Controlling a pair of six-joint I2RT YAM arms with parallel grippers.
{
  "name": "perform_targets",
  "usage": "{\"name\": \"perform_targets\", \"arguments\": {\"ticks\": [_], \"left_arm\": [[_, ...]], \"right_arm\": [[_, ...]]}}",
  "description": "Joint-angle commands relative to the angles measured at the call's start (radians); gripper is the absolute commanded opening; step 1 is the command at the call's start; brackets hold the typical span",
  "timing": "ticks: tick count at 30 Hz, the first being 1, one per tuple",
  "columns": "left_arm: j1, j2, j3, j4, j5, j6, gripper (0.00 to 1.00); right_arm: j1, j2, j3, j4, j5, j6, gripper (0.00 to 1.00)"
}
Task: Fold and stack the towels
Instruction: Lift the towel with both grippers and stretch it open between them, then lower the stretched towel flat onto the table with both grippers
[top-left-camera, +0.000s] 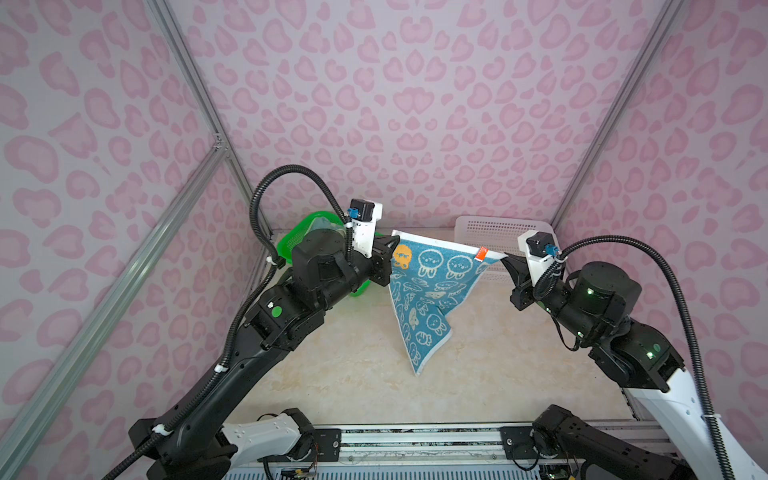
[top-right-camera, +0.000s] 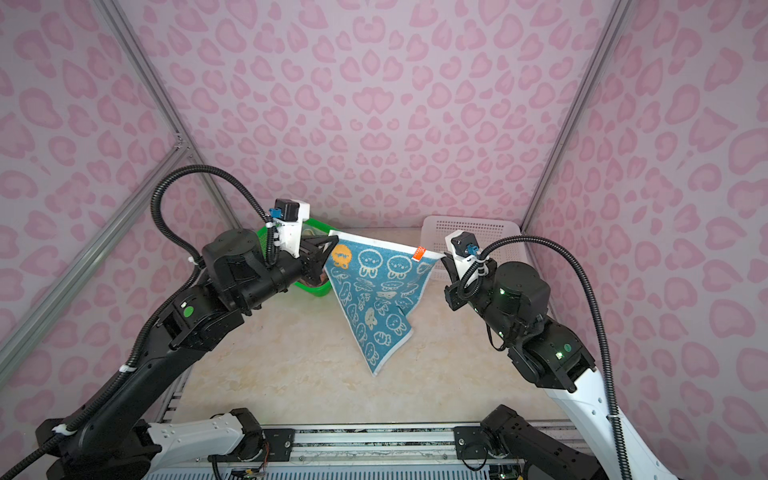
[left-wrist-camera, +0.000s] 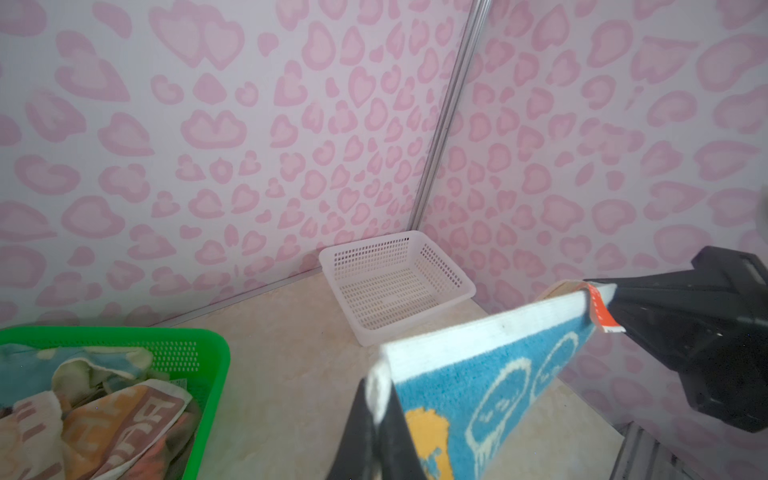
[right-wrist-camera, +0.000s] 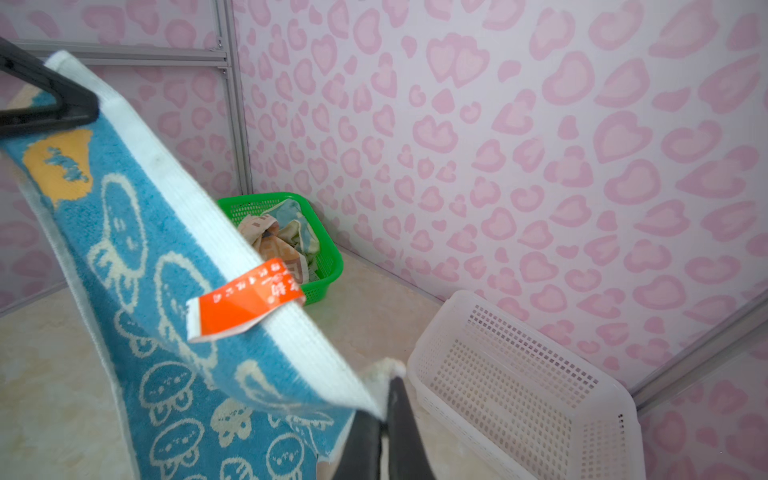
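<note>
Towel (top-left-camera: 432, 291), blue with cream rabbits, orange tag (right-wrist-camera: 245, 299)

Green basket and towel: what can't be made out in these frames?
- Green basket: both top views, mostly hidden by the left arm.
- Crumpled towels inside: left wrist view, cut by the frame edge; count unclear.
- Blue towel: hanging tip cut off in both wrist views; top views don't settle whether it touches the table.
- Orange tag: right wrist view, print too small to read.

both arms raised and reaching inward, left gripper (top-left-camera: 394, 245) and right gripper (top-left-camera: 505, 261) clamped closed.
</note>
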Motion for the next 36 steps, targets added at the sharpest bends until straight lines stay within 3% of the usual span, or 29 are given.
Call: {"name": "perform_targets", "arguments": {"ticks": [1, 5, 10, 15, 20, 24, 28, 36], "left_arm": [[0.0, -0.048, -0.006, 0.001, 0.06, -0.042, 0.02], [-0.001, -0.095, -0.006, 0.036, 0.09, -0.077, 0.02], [0.001, -0.129, -0.02, 0.081, 0.082, -0.104, 0.02], [0.0, -0.117, -0.063, 0.087, -0.018, -0.098, 0.02], [0.003, -0.016, -0.07, 0.083, -0.119, -0.075, 0.02], [0.016, 0.126, -0.064, 0.114, -0.206, -0.031, 0.02], [0.067, 0.293, -0.047, 0.171, -0.224, -0.017, 0.02], [0.126, 0.51, -0.127, 0.396, -0.317, 0.044, 0.02]], "right_arm": [[0.054, -0.009, 0.057, -0.079, 0.05, -0.014, 0.0], [0.132, 0.0, 0.148, -0.106, 0.068, -0.019, 0.0], [0.153, 0.017, 0.226, -0.116, 0.083, -0.016, 0.0], [0.152, 0.041, 0.215, -0.134, 0.17, -0.031, 0.0], [0.108, 0.085, 0.146, -0.128, 0.275, -0.062, 0.0], [-0.041, 0.123, 0.076, -0.083, 0.176, -0.051, 0.0], [-0.171, 0.165, -0.023, 0.005, 0.051, -0.026, 0.0], [-0.238, 0.254, -0.294, 0.233, -0.034, 0.025, 0.0]]}}
